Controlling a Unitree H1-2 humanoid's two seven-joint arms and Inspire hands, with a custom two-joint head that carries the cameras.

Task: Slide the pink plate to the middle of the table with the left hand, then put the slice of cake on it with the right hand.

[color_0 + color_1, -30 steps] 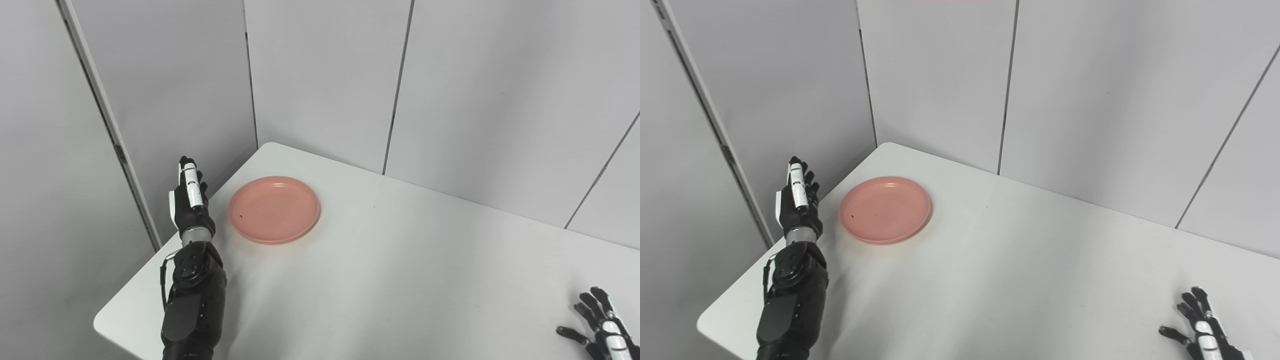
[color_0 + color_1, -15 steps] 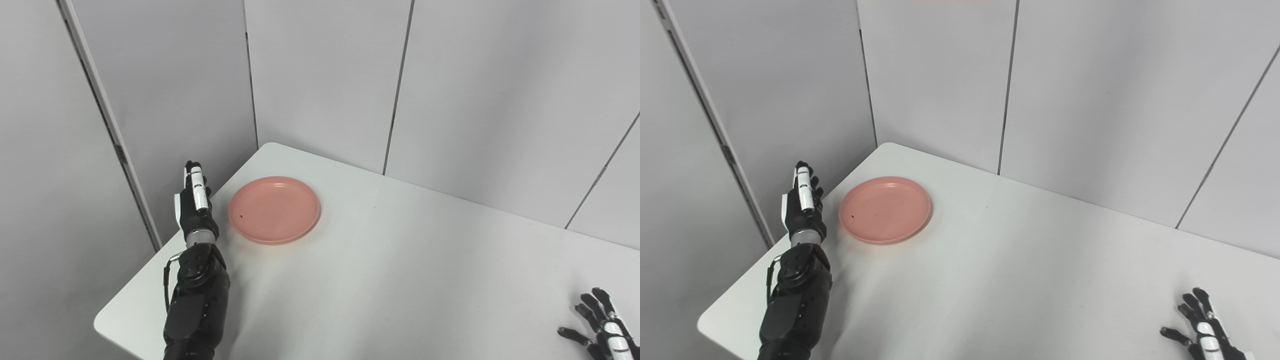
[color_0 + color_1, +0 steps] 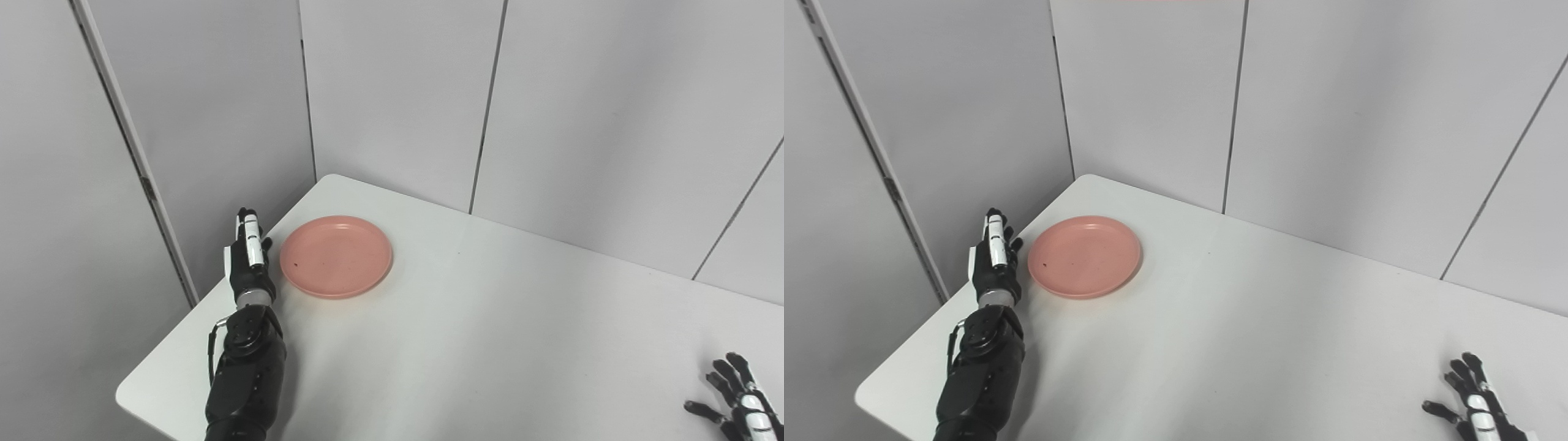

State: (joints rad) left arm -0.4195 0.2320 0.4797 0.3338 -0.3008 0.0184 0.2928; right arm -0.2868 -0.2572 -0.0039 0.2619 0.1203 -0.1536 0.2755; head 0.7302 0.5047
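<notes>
The pink plate (image 3: 335, 255) lies flat on the white table (image 3: 490, 343), close to its far left corner, with a tiny dark speck on it. My left hand (image 3: 249, 260) stands edge-on just left of the plate, fingers straight and held together, a narrow gap from the rim, holding nothing. At the bottom right corner my right hand (image 3: 738, 401) rests open with fingers spread. No slice of cake is in view.
Grey wall panels (image 3: 398, 92) rise right behind the table's far edge and on the left. The table's left edge (image 3: 184, 334) runs under my left hand.
My left hand has moved right and a little down, closing in on the plate's left rim. The plate and the right hand have stayed put.
</notes>
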